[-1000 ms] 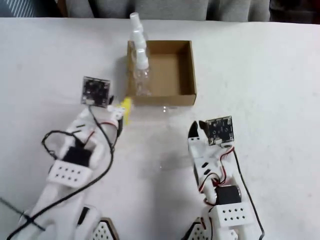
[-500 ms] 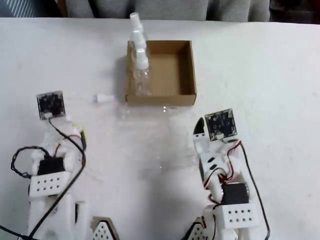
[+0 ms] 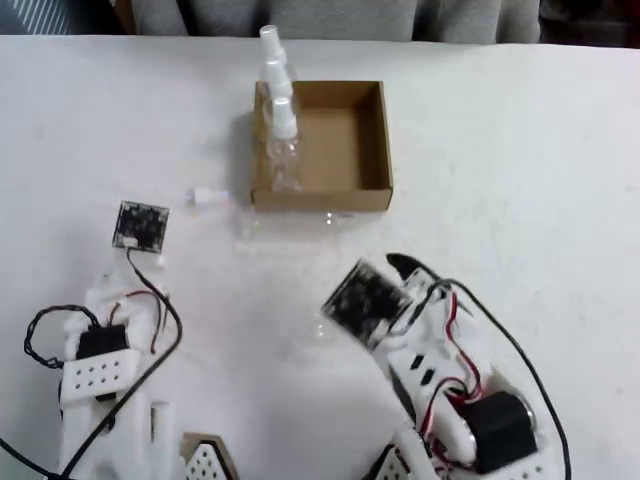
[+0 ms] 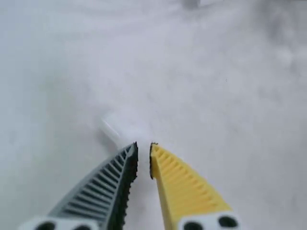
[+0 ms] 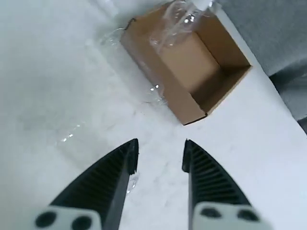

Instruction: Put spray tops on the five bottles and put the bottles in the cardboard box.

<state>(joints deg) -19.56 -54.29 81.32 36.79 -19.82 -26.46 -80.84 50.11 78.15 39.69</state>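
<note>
The cardboard box [image 3: 340, 140] stands open at the table's middle back. Three clear bottles with white spray tops [image 3: 283, 140] stand upright at its left wall, also seen in the right wrist view [image 5: 180, 17]. A loose white spray top [image 3: 208, 197] lies left of the box. Clear uncapped bottles lie in front of the box [image 5: 144, 84] and nearer my right arm [image 5: 72, 136]. My right gripper [image 5: 158, 148] hangs open above the table, short of the box, nothing between its black fingers. My left gripper [image 4: 144, 153] is shut and empty near a blurred white piece [image 4: 117, 129].
White table [image 3: 520, 150] all round, with free room on the right and far left. Both arms' bases sit at the front edge. The left arm's camera block [image 3: 140, 225] and black cable [image 3: 45, 330] are at the front left.
My left arm drew back from the box's front left corner toward the front left, and a spray top now lies there. My right arm tilted and swung leftward.
</note>
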